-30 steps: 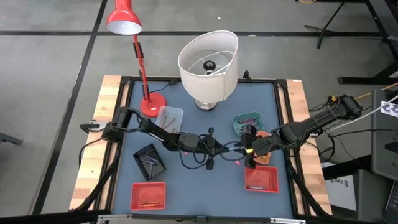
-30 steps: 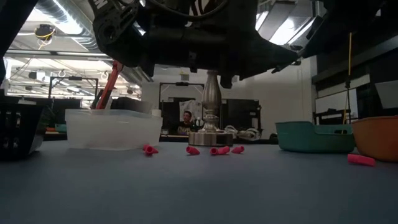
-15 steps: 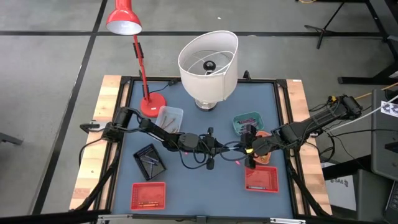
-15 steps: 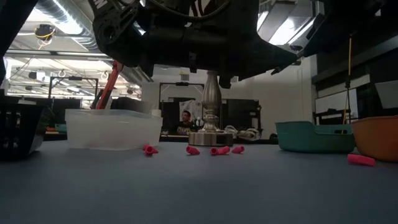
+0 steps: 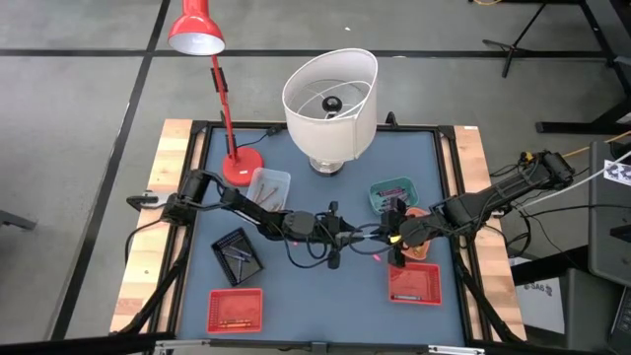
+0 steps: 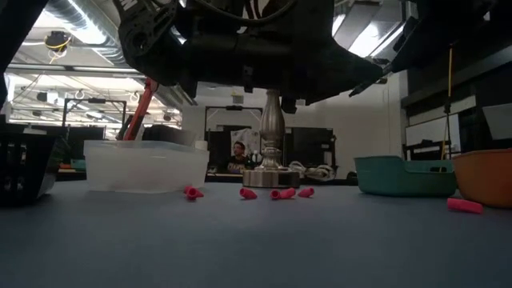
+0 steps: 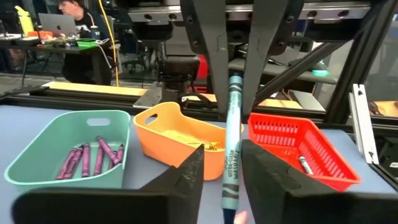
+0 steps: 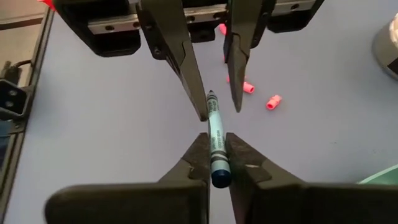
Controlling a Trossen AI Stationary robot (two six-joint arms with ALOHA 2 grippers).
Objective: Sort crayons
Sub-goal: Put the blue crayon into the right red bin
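Blue crayon — right end effector pinches it, left parted

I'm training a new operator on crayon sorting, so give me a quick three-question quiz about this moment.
1. True or false: the blue crayon lies flat on the table.
2. Which gripper is shut on it? A) left gripper B) right gripper C) neither
3. Fill in: the purple crayons lie in the ___ tray.

Key
1. False. It is held up in the air between the two grippers.
2. B. The right gripper pinches it, and the left gripper's fingers stand apart on either side.
3. Teal. It sits next to the orange tray.
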